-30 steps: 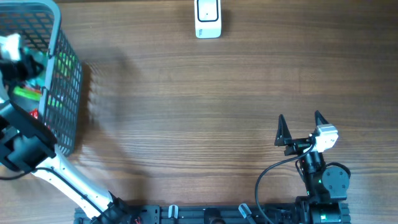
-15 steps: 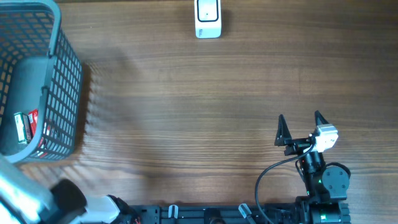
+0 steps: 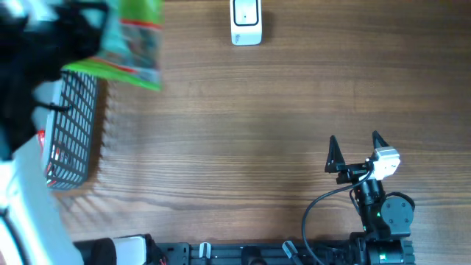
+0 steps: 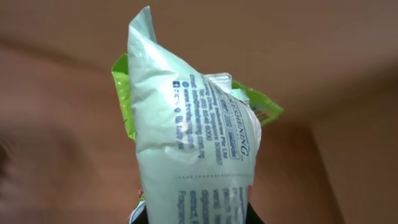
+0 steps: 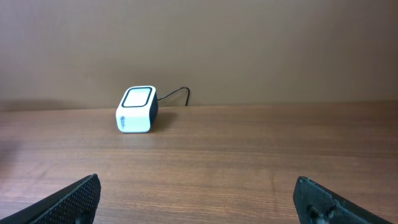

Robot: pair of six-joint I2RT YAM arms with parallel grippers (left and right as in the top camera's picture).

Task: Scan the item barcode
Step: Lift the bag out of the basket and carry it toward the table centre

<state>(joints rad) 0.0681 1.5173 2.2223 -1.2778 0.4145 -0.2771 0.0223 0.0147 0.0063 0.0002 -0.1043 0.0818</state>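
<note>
Packet [image 3: 132,44] above basket [image 3: 73,125] — scanner [image 3: 246,22] rightward

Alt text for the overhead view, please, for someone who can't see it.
The blurred left arm holds a green packet above a grey wire basket at the left of the table. A white scanner sits at the far edge; the right gripper rests open near the front.

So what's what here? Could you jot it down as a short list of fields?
Item: green and white packet, held up above the table
Held by: left gripper, shut on one end of it
Other arm: right gripper, open, holding nothing
Scanner: white scanner at the table's far edge, apart from the packet
Basket: grey mesh basket at the left
Scan: not yet done
</note>
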